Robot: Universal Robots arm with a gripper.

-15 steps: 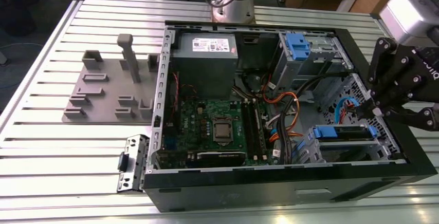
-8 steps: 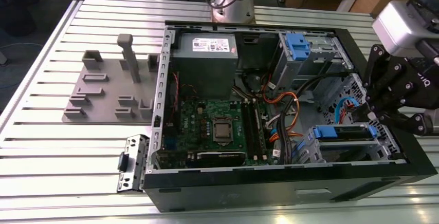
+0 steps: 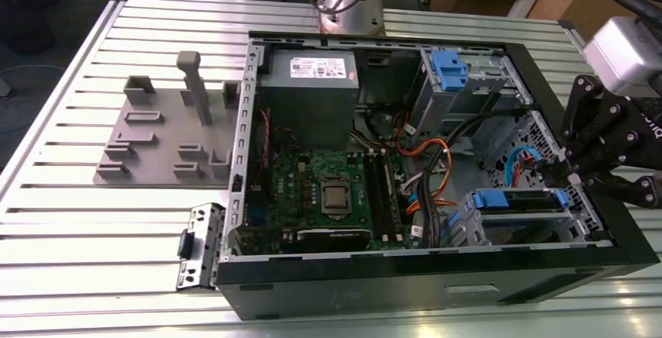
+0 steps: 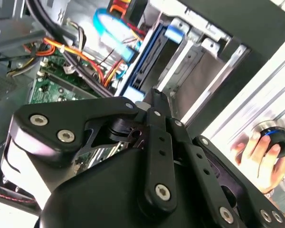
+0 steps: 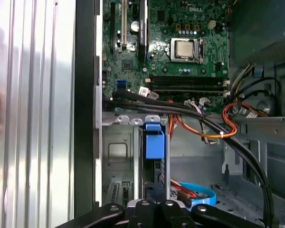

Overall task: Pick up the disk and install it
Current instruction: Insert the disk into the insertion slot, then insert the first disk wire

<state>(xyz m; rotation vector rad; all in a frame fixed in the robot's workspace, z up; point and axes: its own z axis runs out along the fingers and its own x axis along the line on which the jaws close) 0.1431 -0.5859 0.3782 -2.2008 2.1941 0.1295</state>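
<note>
The tool (image 3: 579, 169) hovers at three o'clock of the case (image 3: 414, 291), fingers together, over the bay-seated disk (image 3: 520, 200).

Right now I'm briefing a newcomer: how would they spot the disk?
In the open black computer case, find the metal bay at the exterior view's lower right. The disk lies there: a flat slab with bright blue ends, unlike the blue clip farther back.

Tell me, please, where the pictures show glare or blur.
In the exterior view, light glares off the ribbed metal table near the open computer case. In the second wrist view, the blue cable and a person's hand look blurred behind the gripper. The first wrist view shows the motherboard crisply.
</note>
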